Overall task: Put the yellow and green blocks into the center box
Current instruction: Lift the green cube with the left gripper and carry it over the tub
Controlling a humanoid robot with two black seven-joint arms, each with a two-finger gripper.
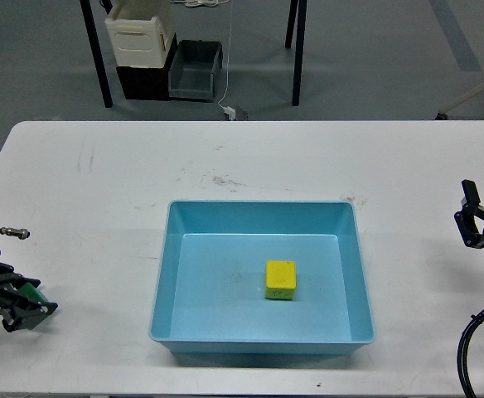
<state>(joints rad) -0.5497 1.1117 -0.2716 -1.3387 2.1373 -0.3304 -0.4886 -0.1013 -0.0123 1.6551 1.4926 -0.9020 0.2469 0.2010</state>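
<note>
Far left, low over the white table (84, 215): left gripper (28, 308), fingers clamped on the green block (31, 293), only a sliver of green showing between them. Centre: light blue tray (164, 274), resting flat on the table. Yellow block (280, 280) sits on the tray floor, slightly right of middle, clear of the walls. Far right edge: right gripper (471, 217), dark and small; open or closed, cannot tell.

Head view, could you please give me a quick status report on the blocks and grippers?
Left gripper shut on green block, off beside the tray. Right gripper empty, state unclear. Yellow block in blue tray. Nothing obstructing.
</note>
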